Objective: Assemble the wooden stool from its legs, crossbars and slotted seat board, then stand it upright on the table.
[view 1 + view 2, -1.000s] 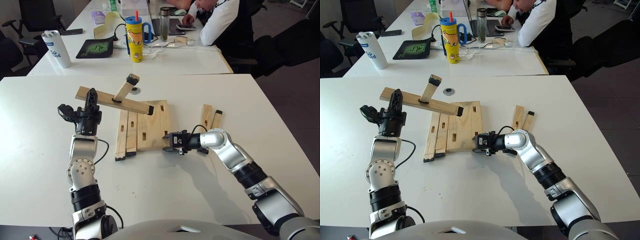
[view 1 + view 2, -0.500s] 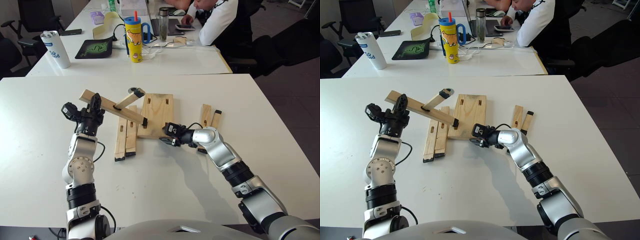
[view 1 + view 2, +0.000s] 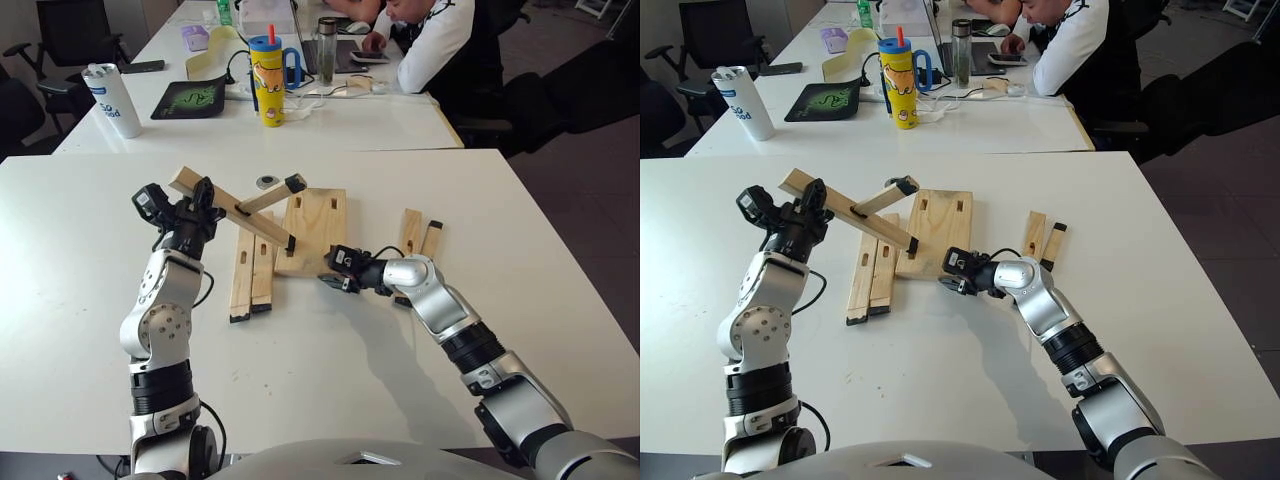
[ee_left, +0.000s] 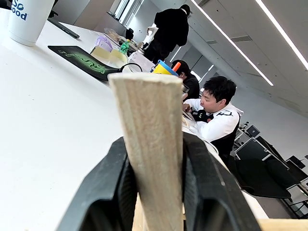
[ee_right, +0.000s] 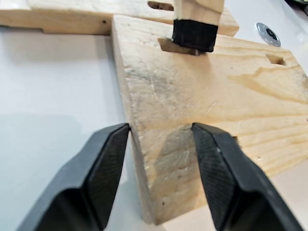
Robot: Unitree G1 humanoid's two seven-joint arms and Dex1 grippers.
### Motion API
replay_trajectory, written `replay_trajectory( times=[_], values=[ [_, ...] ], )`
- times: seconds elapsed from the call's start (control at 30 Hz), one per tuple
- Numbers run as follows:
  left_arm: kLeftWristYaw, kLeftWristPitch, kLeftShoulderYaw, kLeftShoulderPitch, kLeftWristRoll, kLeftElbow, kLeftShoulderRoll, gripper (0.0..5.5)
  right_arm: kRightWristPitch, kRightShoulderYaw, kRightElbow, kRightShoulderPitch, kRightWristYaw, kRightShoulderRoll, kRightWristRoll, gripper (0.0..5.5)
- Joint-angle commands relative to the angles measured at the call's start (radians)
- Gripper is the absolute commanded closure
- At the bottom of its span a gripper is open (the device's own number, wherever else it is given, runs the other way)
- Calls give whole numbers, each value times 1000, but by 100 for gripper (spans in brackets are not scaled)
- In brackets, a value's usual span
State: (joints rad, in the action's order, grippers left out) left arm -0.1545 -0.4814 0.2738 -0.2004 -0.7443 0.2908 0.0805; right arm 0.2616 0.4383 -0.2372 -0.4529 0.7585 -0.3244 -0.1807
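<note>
The pale wooden slotted seat board (image 3: 312, 228) lies flat on the white table (image 3: 300, 380). The left gripper (image 3: 197, 208) clenches the raised end of a black-tipped wooden leg (image 3: 240, 212), which slants down to the board's slot. The right gripper (image 3: 332, 272) straddles the board's near corner, jaws released.

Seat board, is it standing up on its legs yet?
No, the seat board lies on the table, with loose slats beside it.

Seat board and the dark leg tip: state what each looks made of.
Seat board: pale, bare softwood, probably pine. Grain lines and a knot-like swirl show, and the surface is matte and slightly rough with no varnish sheen.
Leg tip: a matte black band on the wood's end, likely a rubber or plastic cap. It could also be tape or paint, as the look leaves it open.
</note>
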Motion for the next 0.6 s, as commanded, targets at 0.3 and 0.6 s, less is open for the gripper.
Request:
replay_trajectory(
  times=[0.3, 0.6],
  values=[
    [-16, -90, 19, 149, 0, 61, 22, 446, 46, 11, -40, 41, -5, -16, -19, 310],
    [16, -91, 129, 68, -173, -7, 34, 446, 51, -6, -35, 56, -14, -18, -7, 310]
  ],
)
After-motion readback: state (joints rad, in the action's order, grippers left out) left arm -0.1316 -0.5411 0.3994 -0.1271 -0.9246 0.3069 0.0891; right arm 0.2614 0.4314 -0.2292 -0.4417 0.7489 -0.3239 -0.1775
